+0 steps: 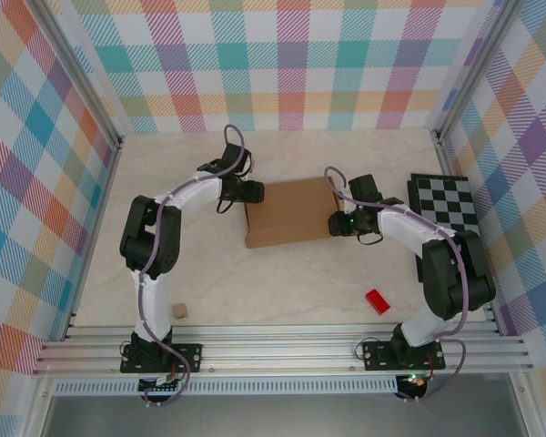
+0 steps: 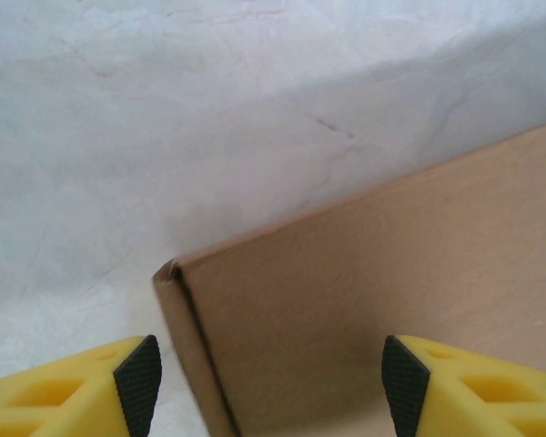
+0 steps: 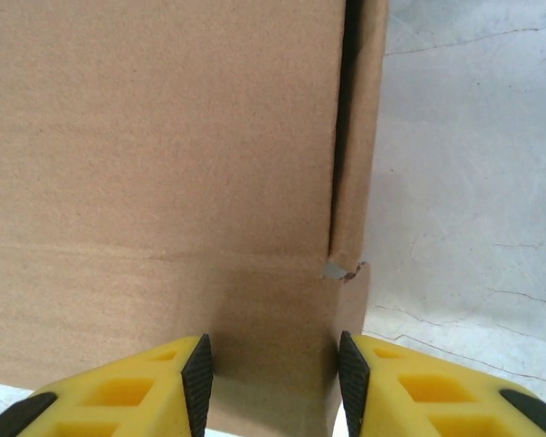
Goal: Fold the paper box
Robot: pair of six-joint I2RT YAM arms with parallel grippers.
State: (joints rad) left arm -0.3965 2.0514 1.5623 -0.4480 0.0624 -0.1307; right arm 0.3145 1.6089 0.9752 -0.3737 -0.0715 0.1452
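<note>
Left gripper (image 2: 271, 387): jaws wide, straddling a left-hand corner of the paper box (image 2: 391, 291).

Right gripper (image 3: 273, 387): jaws narrow, at the box's right edge near a corner seam. Cardboard shows in the gap; cannot tell whether the pads pinch it.

Box: closed up, lying flat on the table (image 1: 282, 282), between the two arms.

Outlying: small red block (image 1: 377, 301) near the right arm's base, tan cube (image 1: 179, 311) near the left base, checkerboard (image 1: 444, 202) at the right wall.
</note>
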